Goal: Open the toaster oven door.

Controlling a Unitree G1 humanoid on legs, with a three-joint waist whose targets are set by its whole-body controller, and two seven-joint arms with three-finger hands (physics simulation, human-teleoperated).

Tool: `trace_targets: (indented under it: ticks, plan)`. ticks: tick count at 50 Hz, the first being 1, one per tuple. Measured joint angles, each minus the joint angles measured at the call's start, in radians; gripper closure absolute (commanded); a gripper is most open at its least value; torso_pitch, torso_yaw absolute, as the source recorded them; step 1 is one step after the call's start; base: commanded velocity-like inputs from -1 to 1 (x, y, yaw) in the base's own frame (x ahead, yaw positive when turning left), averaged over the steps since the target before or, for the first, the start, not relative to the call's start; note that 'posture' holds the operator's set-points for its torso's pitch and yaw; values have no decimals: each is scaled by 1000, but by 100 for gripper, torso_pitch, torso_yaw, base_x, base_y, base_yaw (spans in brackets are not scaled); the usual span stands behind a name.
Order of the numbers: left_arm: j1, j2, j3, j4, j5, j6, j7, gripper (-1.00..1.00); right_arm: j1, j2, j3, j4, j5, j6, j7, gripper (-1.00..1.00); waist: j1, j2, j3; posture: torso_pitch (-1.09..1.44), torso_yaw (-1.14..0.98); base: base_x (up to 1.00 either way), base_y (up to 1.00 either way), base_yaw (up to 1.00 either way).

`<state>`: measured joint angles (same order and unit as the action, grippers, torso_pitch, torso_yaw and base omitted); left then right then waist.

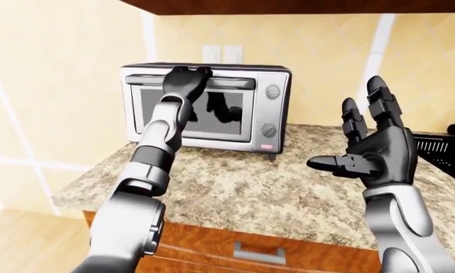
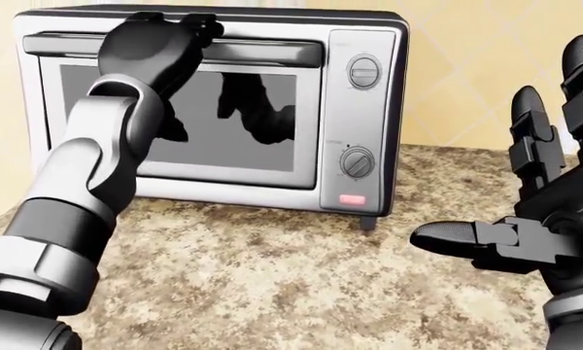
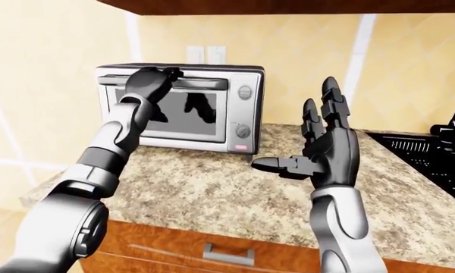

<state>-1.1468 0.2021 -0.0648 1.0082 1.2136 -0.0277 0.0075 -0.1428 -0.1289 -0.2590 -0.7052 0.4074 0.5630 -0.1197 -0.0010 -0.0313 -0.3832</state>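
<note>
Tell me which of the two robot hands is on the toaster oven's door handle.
The left robot hand: it sits at the handle along the top of the door. The right robot hand hangs open above the counter, touching nothing.

- Your toaster oven [image 2: 365,109]: brushed silver body, black top edge, dark grey glass in the door [image 2: 233,124], one small red-pink button low on the panel.
- Its handle bar [image 2: 263,49]: dark grey, glossy.
- Your left hand [image 2: 155,44]: glossy black shell; the forearm behind it runs silver-white with dark grey bands.
- Your right hand [image 2: 534,211]: glossy black throughout, wrist cuff silver.
- Countertop [image 1: 288,187]: speckled granite, tan and brown with dark flecks.
- Wall [image 3: 53,85]: pale yellow tile, white grout lines.
- Drawer front [image 3: 212,247]: reddish-brown wood, silver pull.
- Sink [image 3: 432,153]: flat black.
</note>
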Motion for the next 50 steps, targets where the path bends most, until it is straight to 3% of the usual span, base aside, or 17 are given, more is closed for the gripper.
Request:
trace_targets:
  ticks: [21, 50]
  plan:
    - [135, 5, 29, -307, 29, 74, -114, -6, 4, 1, -1, 17, -1, -14, 2, -100, -11, 10, -12, -54, 0, 0, 0, 0]
    - [516, -10, 51, -921, 102, 140, -333, 5, 11, -2, -11, -2, 9, -12, -8, -100, -7, 20, -15, -54, 0, 0, 0, 0]
